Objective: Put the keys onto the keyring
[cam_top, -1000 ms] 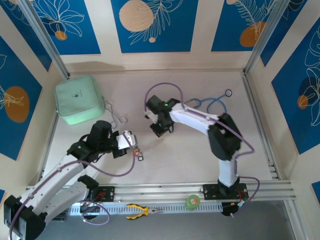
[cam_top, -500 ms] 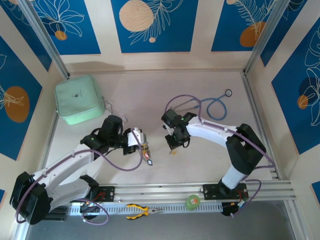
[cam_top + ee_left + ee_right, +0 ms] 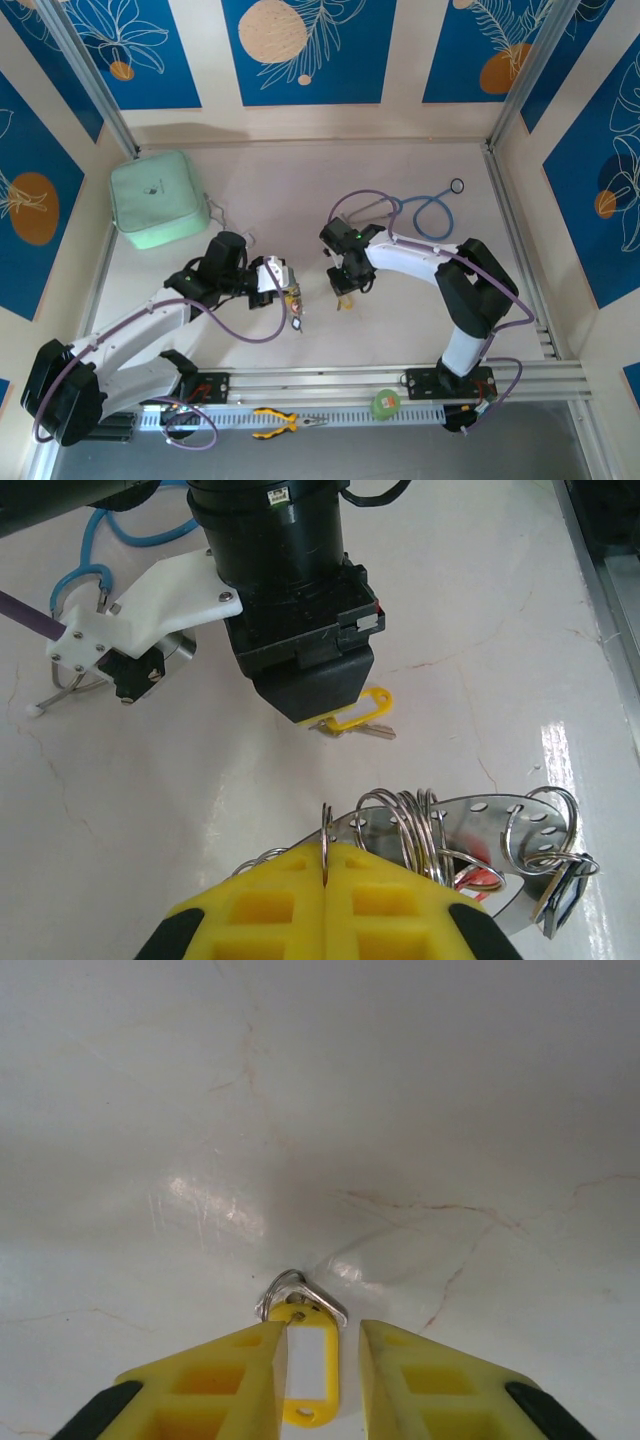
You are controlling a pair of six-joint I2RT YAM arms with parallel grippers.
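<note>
My left gripper is shut on a thin ring of the keyring, a silvery curved strip that carries several rings. A red-tagged key and a dark-tagged key hang from it, dangling below the gripper. A yellow-tagged key lies flat on the table. My right gripper is open right over it, one finger on each side of the tag, with the left finger touching the tag's edge.
A blue stethoscope lies at the back right. A mint-green pouch sits at the back left, with metal forceps beside it. Yellow pliers and a green roll rest on the front rail.
The right gripper came forward to the table's middle, lowered and opened, leaving the yellow-tagged key on the table. The left arm carried the keyring rightward toward it.
</note>
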